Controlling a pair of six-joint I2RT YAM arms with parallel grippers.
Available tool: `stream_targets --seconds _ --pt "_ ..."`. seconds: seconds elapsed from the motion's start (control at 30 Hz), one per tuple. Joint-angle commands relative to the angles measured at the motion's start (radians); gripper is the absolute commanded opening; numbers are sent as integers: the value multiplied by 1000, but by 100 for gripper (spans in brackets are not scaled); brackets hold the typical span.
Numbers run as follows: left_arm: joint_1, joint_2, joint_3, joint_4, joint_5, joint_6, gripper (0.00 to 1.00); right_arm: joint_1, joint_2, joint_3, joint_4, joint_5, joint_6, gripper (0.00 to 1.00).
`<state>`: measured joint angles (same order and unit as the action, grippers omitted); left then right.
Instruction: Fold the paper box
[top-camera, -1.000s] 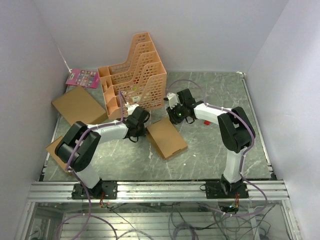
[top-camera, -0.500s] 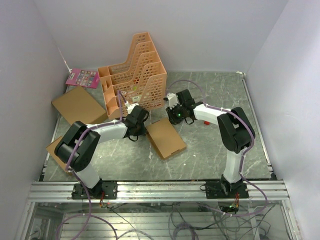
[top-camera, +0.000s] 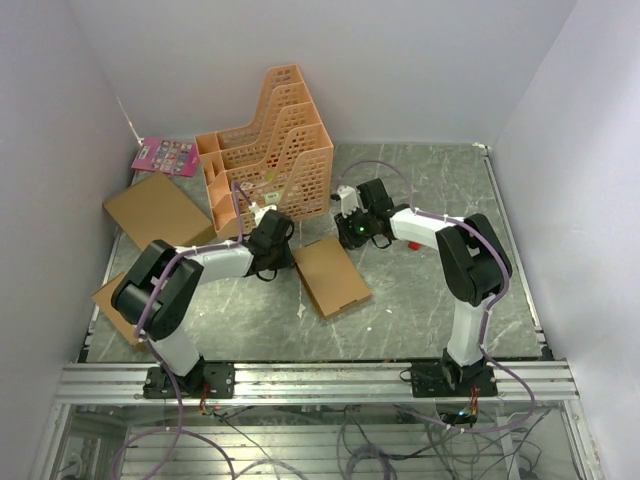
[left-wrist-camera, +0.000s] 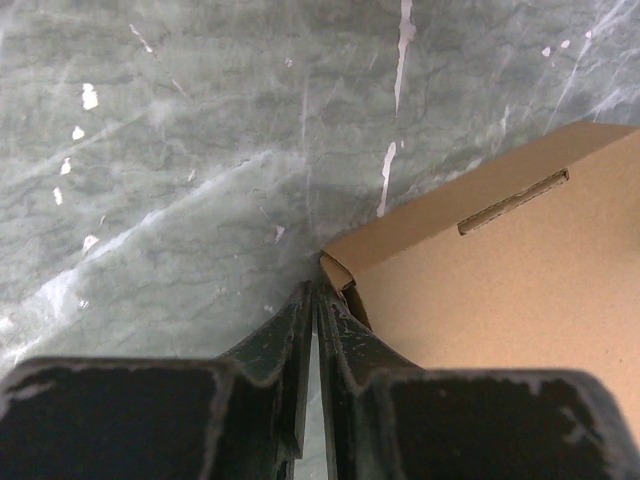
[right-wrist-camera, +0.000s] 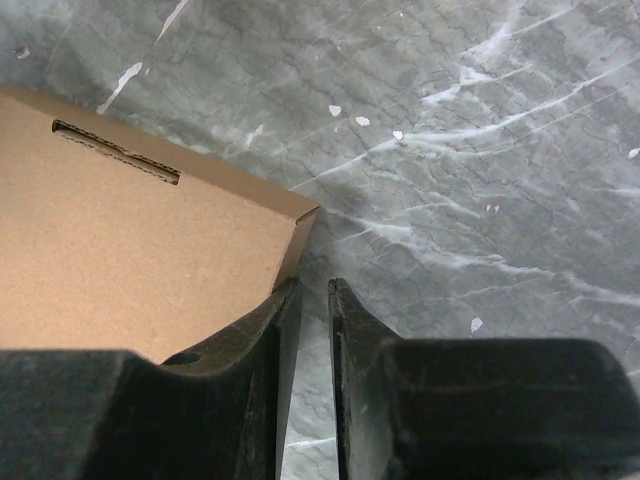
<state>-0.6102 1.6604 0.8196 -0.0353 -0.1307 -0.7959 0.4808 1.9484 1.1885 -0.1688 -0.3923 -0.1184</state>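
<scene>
Left pincer (left-wrist-camera: 315, 290) nrly shut, nothing clearly pinched, tips right at a corner of paper box (top-camera: 332, 275), flat on table btwn the arms. Right pincer (right-wrist-camera: 315, 285) likewise slim-gapped & empty, just beside another corner. Best to press both corners evenly, low & slow, w/o skidding box or crushing corner tab.

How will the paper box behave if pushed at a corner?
Probably light: the paper box is thin cardboard, lying low on the table. Likely to slide or pivot on that smooth top rather than tip. Its corner flap looks loose, so it may flex under a push.
</scene>
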Motion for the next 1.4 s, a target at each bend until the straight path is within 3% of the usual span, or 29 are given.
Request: stream_targets --seconds 0.0,0.13,0.37,0.6,0.83,1.03,1.1,1.2,1.37 --pt "-20 17 11 312 238 20 20 49 3 -22 -17 -235 35 21" --pt "-11 -24 -29 301 222 43 20 33 0 -16 -22 -214 37 26" --pt "12 -147 -104 73 80 33 22 -72 -59 -35 -28 -95 -2 35" --pt "12 -262 -193 -55 45 28 22 -116 -134 -63 -40 -72 -69 39" --pt "-5 -437 -333 -12 166 -27 20 -129 -277 -123 -258 -241 -363 39" --pt "-233 -543 -378 -8 75 -233 18 -128 -464 -305 -355 -199 -568 37" --pt "-304 -531 -388 28 36 -314 17 -127 -494 -348 -330 -142 -533 34" --pt "-379 -482 -379 46 -27 -403 17 -126 -469 -374 -314 -112 -468 22" --pt "-451 -398 -319 4 -92 -461 15 -82 -393 -358 -338 -85 -416 12"
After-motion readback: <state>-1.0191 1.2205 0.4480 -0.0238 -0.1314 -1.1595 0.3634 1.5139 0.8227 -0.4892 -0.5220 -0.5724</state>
